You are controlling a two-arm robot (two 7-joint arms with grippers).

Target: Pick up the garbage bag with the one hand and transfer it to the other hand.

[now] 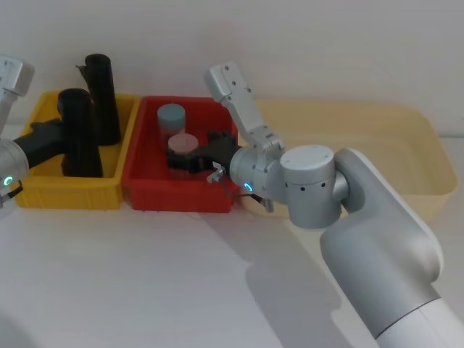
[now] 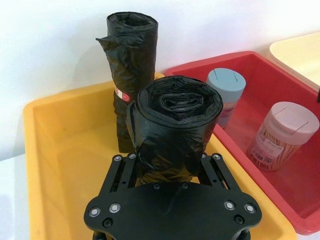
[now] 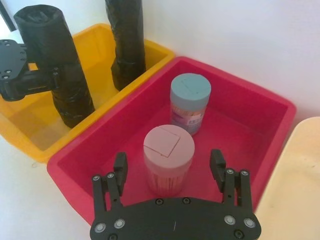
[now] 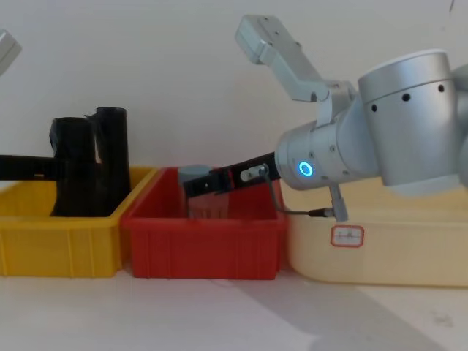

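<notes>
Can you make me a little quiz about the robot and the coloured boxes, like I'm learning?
1. True or false: the right gripper hovers over the cream box.
2. The left gripper is shut on the garbage bag. Which box is the bag in? A the red box, B the yellow box, C the cream box.
3. How many jars stand in the red box?
Key: 1 false, it is over the red box; 2 B; 3 two.
</notes>
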